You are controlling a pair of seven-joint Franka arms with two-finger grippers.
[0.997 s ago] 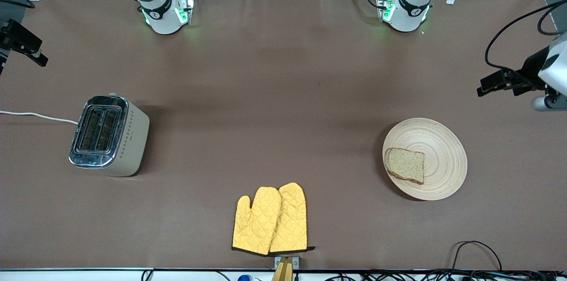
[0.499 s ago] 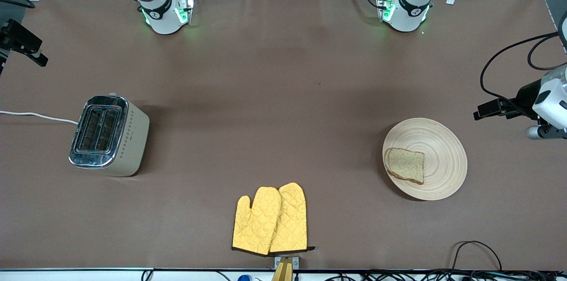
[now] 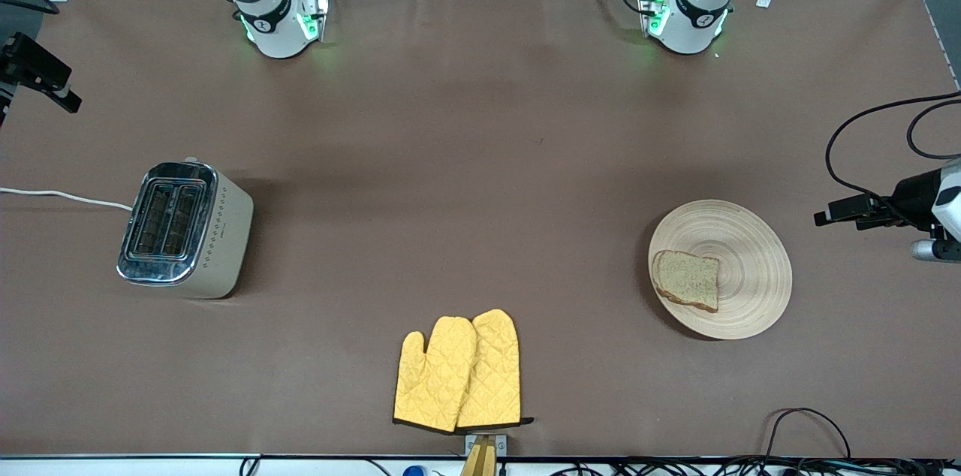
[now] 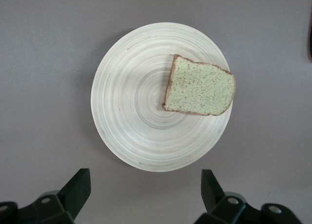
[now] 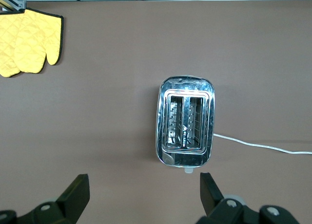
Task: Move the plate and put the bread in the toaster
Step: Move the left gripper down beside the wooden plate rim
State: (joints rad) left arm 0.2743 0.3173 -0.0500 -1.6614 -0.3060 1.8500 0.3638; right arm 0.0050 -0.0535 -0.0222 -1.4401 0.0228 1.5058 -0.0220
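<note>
The left gripper (image 4: 144, 195), jaws wide and empty, hangs beside the plate (image 3: 758, 236); the right gripper (image 5: 144, 197) waits open above the toaster (image 3: 184, 230).

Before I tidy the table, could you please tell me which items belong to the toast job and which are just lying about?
Job items:
- plate
- bread, lying on the plate
- toaster, both slots empty

Lying about:
- yellow oven mitts

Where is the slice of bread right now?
The bread lies on the wooden plate, toward the left arm's end of the table, off-centre on the plate's toaster-facing side.
</note>
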